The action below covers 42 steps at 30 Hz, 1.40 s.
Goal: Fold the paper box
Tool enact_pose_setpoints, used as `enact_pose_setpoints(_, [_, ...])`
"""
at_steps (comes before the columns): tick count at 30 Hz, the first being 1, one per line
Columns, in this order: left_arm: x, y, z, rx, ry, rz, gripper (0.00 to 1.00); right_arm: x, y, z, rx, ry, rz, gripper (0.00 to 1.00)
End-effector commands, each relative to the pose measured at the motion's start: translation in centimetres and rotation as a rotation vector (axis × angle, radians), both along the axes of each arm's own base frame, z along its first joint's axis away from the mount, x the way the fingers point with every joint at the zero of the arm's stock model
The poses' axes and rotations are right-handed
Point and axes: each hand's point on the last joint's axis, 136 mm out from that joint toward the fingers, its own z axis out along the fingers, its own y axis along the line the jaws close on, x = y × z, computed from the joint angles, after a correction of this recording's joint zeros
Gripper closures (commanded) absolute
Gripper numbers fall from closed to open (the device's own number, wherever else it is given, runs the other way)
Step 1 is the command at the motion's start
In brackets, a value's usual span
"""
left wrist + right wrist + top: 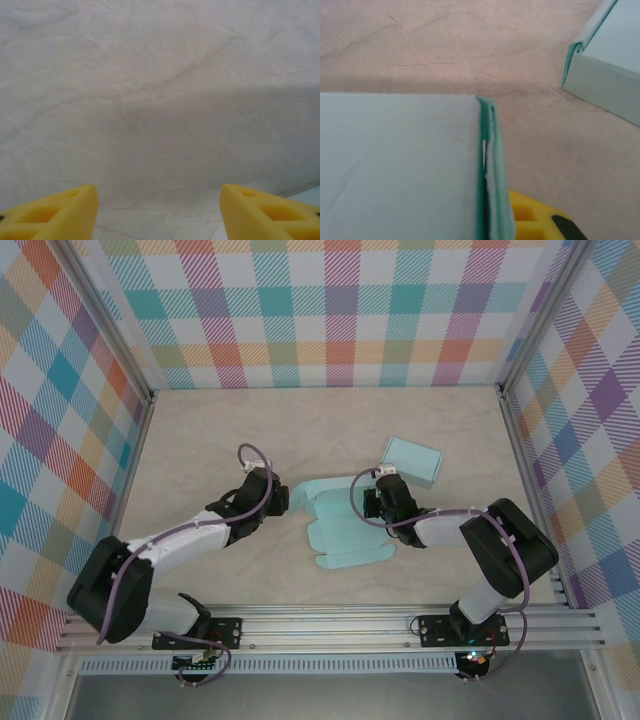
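Right claw (384, 494) is closed tight on a raised, doubled-over flap of the paper box (345, 532). In the right wrist view, the flap's folded edge runs straight down the middle. One yellow finger (529, 218) presses against the flap's right side. The other finger is hidden behind the pale teal sheet.

Left claw (284, 498) hovers just beside the paper box's left tip, with its jaws apart and nothing between them. In the left wrist view, its two yellow fingers (52, 215) sit at the bottom corners, with bare desk (160, 100) showing between them. A sliver of teal shows at the lower right edge.

The paper box is a flat, pale teal cut-out lying mostly unfolded on the marbled beige desk, between the two claws. Its notched panels spread toward the near edge of the desk.

Just beyond the paper box, on its far right side, sits a second teal box (412, 462). This one is already folded into shape and is apart from the cut-out. The right wrist view shows its corner and side wall.

Both arms are black and white, with purple cables looping along them, and they reach in toward the paper box from either side. Pastel checked walls (330, 310) enclose the desk beyond the paper box and to both sides of it.
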Motion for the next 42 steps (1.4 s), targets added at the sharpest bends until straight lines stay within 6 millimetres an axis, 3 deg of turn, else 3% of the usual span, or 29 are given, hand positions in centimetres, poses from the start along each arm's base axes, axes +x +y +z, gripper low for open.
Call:
enact_pose_setpoints(1, [2.0,-3.0,1.4,-0.061,-0.043,-0.113,0.44,-0.3,0.5,-0.8,0.007,0.047,0.006,1.0])
enact_pose_setpoints(19, [-2.3,-9.1,-0.5,-0.2,0.015,-0.308,0.52,0.0,1.1,-1.3,0.002,0.092,-0.005,1.0])
enact_pose_setpoints(30, [-3.6,-8.2,0.1,-0.13,-0.014,-0.379,0.52,-0.1,1.3,-1.2,-0.003,0.089,0.003,1.0])
enact_pose_setpoints(38, [-3.8,-9.0,0.6,-0.108,-0.015,-0.447,0.52,-0.2,1.3,-1.2,-0.005,0.091,0.006,1.0])
enact_pose_setpoints(42, [-3.5,-9.8,1.3,-0.117,-0.038,-0.474,0.47,-0.2,1.4,-1.1,-0.007,0.088,0.01,1.0])
